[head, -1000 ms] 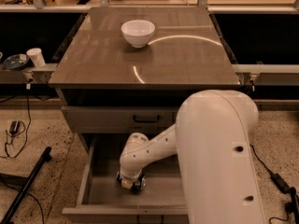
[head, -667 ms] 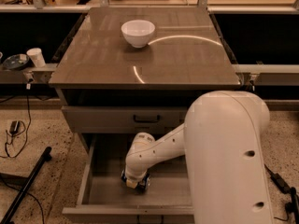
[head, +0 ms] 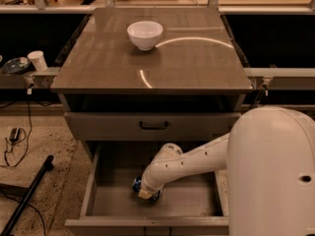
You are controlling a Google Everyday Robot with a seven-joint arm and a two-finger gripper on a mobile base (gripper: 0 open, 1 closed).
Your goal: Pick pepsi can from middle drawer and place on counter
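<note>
The gripper [head: 146, 194] is down inside the middle drawer [head: 197, 204], low over the drawer floor and left of the drawer's middle, closer to its front edge than to its back. It sits right at the pepsi can [head: 136, 184]: blue shows on both sides of the gripper's pale tip, a patch to the upper left and a smaller one to the lower right. Whether the gripper is closed on the can or merely placed over it cannot be told. The can is in the drawer, on or just above its floor, partly hidden by the gripper.

The white arm [head: 197, 159] slants into the drawer from the drawer's right side, bending at a rounded joint above the drawer floor. It runs back to the robot's large white body [head: 275, 171], which stands over the drawer's right front corner and hides that part of it.

The drawer is pulled well out. Directly above its back part is a flat grey panel [head: 98, 128] with a black bar handle [head: 153, 126]. Above the panel and behind the drawer lies the counter [head: 98, 63], with curved streaks of light across it. A white bowl [head: 145, 34] stands on the counter's far half, well apart from the drawer and roughly in line with the can.

Left of the drawer, on the speckled floor [head: 49, 146], a black pole [head: 29, 193] lies at a slant, with a dark cable [head: 9, 149] farther left. A white cup [head: 37, 60] stands on a ledge far up to the drawer's left.
</note>
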